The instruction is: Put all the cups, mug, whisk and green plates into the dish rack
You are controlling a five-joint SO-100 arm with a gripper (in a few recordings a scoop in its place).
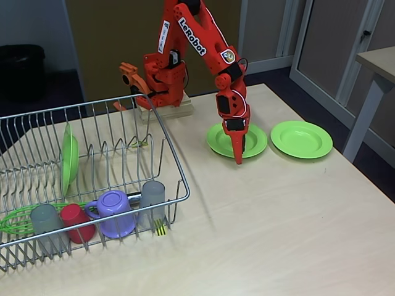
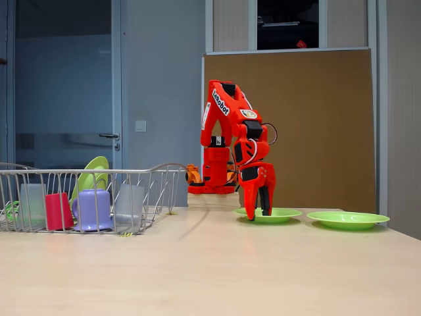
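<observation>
Looking down at the table from above-ish in one fixed view: orange arm (image 1: 203, 37) reaches fwd and points its gripper (image 1: 238, 154) straight down at the front rim of the nearer green plate (image 1: 237, 140), fingertips touching or just above it, can't tell which. Fingers look partly open. Second green plate (image 1: 301, 139) lies flat just right of the first, not touching it. Third green plate (image 1: 69, 158) stands on edge between prongs in the dish rack (image 1: 86, 179), left part. Along the rack's front row, left to right: grey cup (image 1: 46, 221), red cup (image 1: 77, 222), purple mug (image 1: 115, 213) upside down w/ handle to the left, then another grey cup (image 1: 152, 198). The cups look upside down too, tbh hard to be sure. Whisk (image 1: 15, 221) lies at the front left corner, green loops poking out behind the cups. Yellow-black tag (image 1: 160, 228) hangs on the front wire.

Other fixed view, low and side-on: gripper (image 2: 262, 210) hangs vertical over the nearer plate (image 2: 266, 215), tips right at its rim; fingers partly open, prob not holding anything. Far plate (image 2: 347, 219) sits to the right, apart. Rack (image 2: 92, 197) on the left w/ grey cup (image 2: 31, 204), red cup (image 2: 57, 210), mug (image 2: 93, 209), second grey cup (image 2: 129, 205), and the upright plate (image 2: 92, 174) leaning behind them. Bit of whisk green (image 2: 9, 210) at far left.
</observation>
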